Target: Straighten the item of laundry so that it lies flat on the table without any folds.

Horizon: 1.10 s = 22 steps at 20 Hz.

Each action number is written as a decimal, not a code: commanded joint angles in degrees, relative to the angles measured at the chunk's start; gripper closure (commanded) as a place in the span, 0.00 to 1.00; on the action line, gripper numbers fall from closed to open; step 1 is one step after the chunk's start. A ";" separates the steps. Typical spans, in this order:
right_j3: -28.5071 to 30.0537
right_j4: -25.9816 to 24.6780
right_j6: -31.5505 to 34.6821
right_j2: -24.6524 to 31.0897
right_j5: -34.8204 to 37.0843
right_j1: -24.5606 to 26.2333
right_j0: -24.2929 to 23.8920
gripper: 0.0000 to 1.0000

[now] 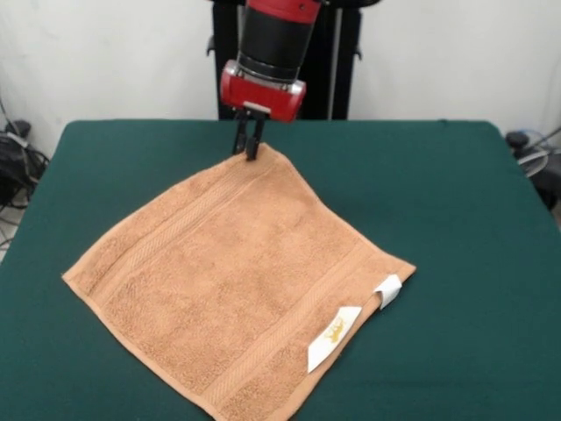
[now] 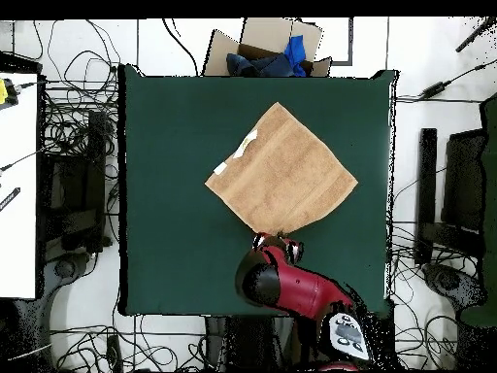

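Towel [image 1: 237,281] lies spread nearly flat mid-bench [image 1: 473,219], turned diamond-wise, so you have little left; your tool [image 1: 249,147] pinches its corner nearest the robot-side edge, fingers closed.

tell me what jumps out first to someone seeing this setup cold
The peach-orange towel stands out first: it lies spread out as a diamond in the middle of the dark green table, with two white tags on its edge nearest the front camera. Next is the red and black arm coming down at the table's far side, its gripper right at the towel's far corner.
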 commanded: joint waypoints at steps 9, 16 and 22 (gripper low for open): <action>1.43 0.05 12.88 2.75 -8.73 6.40 0.76 1.00; -1.62 2.06 12.15 3.33 -7.27 7.87 -0.11 1.00; -5.03 3.04 10.21 3.82 -3.17 8.03 -0.67 1.00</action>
